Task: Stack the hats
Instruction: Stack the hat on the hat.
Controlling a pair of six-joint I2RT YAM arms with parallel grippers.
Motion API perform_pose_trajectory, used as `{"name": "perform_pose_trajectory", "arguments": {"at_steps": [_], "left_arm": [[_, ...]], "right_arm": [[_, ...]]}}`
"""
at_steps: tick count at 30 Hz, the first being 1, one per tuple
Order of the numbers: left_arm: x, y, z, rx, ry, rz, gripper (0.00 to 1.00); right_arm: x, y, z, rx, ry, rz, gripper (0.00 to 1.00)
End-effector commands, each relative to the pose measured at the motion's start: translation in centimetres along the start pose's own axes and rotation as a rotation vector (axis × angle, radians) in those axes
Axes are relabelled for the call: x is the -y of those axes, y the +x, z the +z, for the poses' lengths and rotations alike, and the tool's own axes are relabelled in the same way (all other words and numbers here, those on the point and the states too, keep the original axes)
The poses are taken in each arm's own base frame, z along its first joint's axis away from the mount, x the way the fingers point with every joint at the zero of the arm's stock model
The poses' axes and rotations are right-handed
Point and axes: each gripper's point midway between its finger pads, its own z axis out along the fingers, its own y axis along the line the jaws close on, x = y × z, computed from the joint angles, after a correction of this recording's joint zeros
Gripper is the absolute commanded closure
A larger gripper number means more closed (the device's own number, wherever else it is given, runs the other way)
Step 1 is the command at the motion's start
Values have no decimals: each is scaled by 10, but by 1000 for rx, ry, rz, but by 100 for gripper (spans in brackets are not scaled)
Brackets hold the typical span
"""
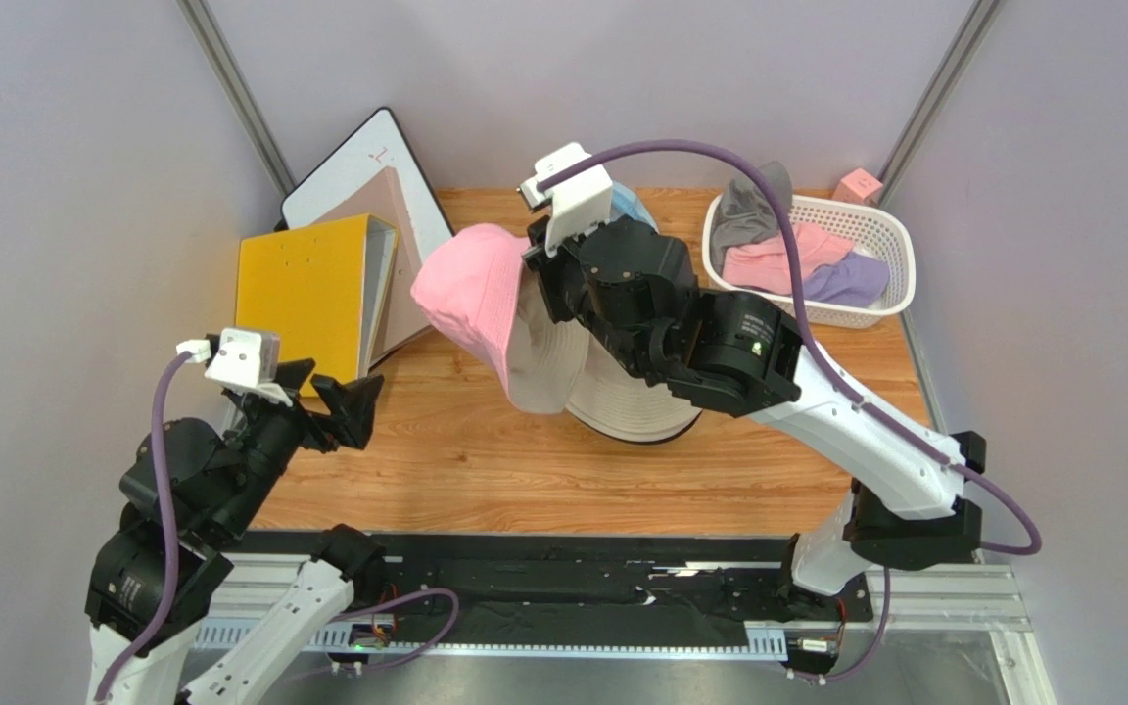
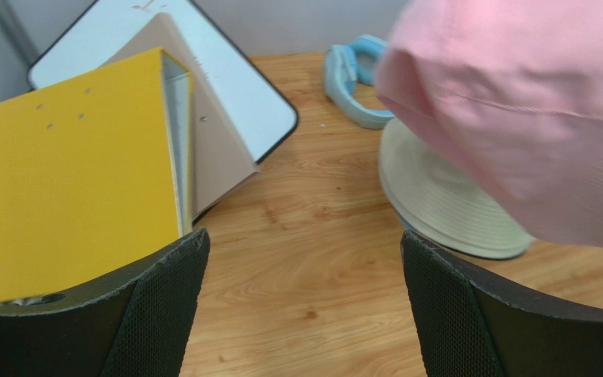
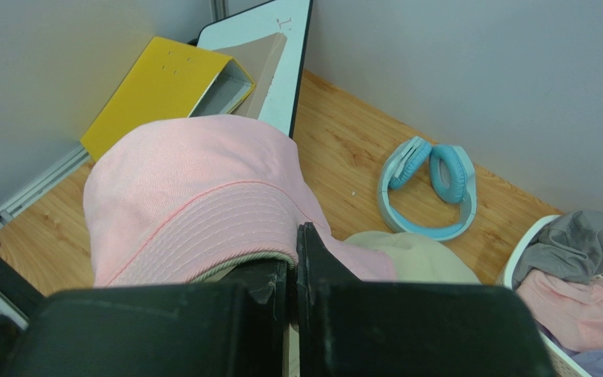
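The right end effector [image 3: 294,259] is clamped only on the brim of the pink hat [image 1: 467,287], so its limp fabric may land skewed off the beige hat [image 2: 438,196], while the left end effector [image 1: 347,409] stands apart.

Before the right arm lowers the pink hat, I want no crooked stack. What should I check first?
1. The right gripper shut on the pink hat brim: ok.
2. The pink hat centred over the beige hat: not ok, hangs to its left.
3. The pink hat level: not ok, tilted.
4. The left gripper open, clear of both hats: ok.
5. The headphones clear of the beige hat: cannot tell.
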Motion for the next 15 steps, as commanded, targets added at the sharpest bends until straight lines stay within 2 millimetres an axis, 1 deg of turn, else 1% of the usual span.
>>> {"name": "perform_pose_trajectory", "arguments": {"at_steps": [1,2,3,5,6,11,12,13,15], "left_arm": [[52,-9,-2,17,284,-29,7],[63,-6,1,-8,329,-64,8],[81,-6,6,-25,420,-83,8],[98,-3,11,-53,501,-135,8],[109,-9,11,-37,561,-147,8],[125,-23,9,-11,643,-199,7],[129,-27,10,-5,661,-205,4],[131,-27,11,-12,673,-211,1],[134,-30,14,-21,679,-215,1]], "right_arm": [[13,-26,5,45,56,62,100],[12,-30,12,51,64,74,100],[16,-32,17,53,81,79,100],[21,-34,24,58,119,91,100],[25,-33,33,57,152,102,100],[26,-28,56,52,182,153,100],[25,-27,62,54,185,159,100],[24,-26,64,53,184,169,100],[24,-25,68,53,186,177,100]]}}
